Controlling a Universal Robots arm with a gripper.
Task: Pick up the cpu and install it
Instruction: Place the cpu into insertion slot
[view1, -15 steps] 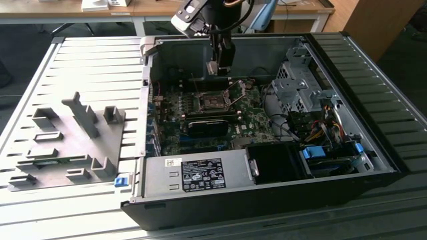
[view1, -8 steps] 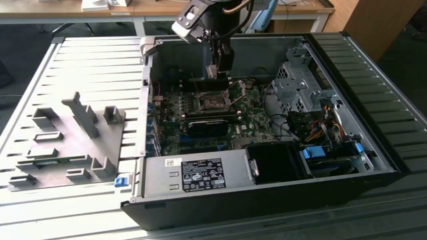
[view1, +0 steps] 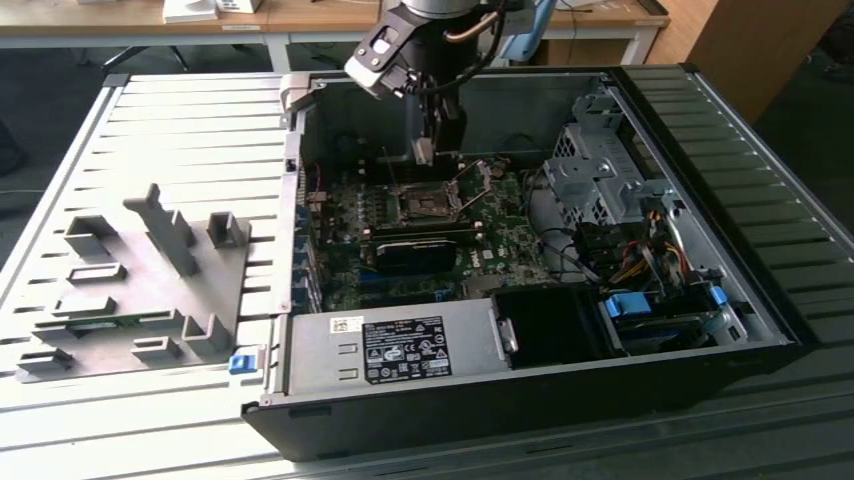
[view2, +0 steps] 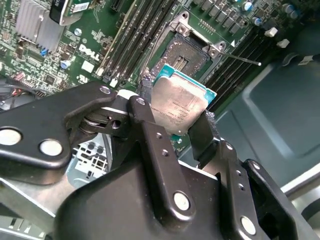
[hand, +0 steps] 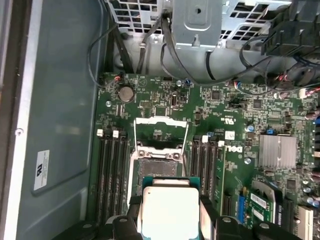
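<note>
Item: cpu (view2: 184, 102). Light, stiff, thin, likely fragile underneath. Gripper (view2: 177, 106) clenched on its opposite edges, the sensible hold, above the open socket (view2: 186, 54).

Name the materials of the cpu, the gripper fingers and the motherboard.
The cpu: a dull silvery metal lid, judging by its brushed grey sheen, on a thin green base, likely laminate. The gripper fingers: matte black bolted links, probably coated metal, possibly plastic. The motherboard: glossy green circuit laminate carrying soldered parts.
</note>
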